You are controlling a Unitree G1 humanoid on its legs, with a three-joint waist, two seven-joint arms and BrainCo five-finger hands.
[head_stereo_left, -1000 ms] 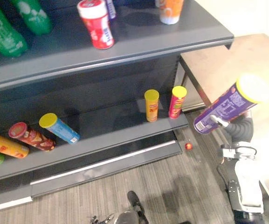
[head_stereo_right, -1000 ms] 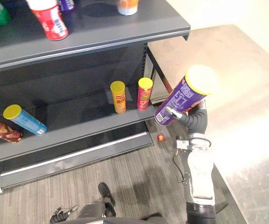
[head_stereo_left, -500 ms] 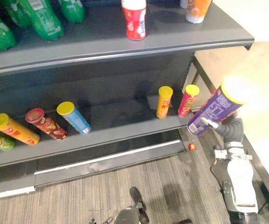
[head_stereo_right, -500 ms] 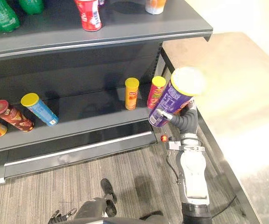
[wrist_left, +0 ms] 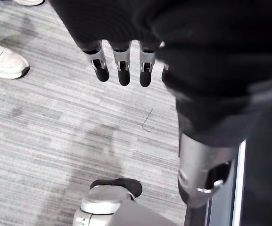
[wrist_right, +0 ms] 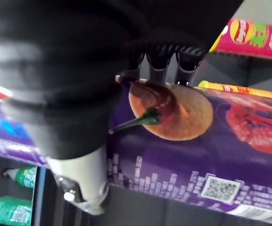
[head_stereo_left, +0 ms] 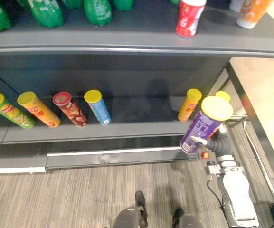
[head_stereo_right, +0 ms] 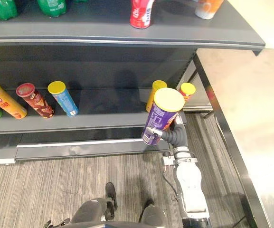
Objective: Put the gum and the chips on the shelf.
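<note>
A purple chips can [head_stereo_left: 205, 124] with a yellow lid is tilted in my right hand [head_stereo_left: 212, 141], whose fingers [wrist_right: 160, 60] are curled round its lower body [wrist_right: 220, 155]. The can hangs just in front of the right end of the lower shelf [head_stereo_left: 127, 129], covering part of a pink upright can [head_stereo_right: 187, 90]. A red canister with a white cap [head_stereo_left: 190, 18] stands on the upper shelf [head_stereo_left: 127, 33]. My left hand [wrist_left: 121, 70] hangs over the floor, fingers straight and holding nothing.
An orange can [head_stereo_left: 189, 104] stands upright on the lower shelf, and several cans stand to its left, among them a blue one [head_stereo_left: 97, 106]. Green bottles [head_stereo_left: 46, 9] and an orange cup [head_stereo_left: 250, 12] are on the upper shelf. A table [head_stereo_right: 250, 104] adjoins on the right. A person's shoe [wrist_left: 1, 59] is on the floor.
The camera has swung left along the shelf. My right hand has carried the purple can from over the table's edge to in front of the shelf's right end.
</note>
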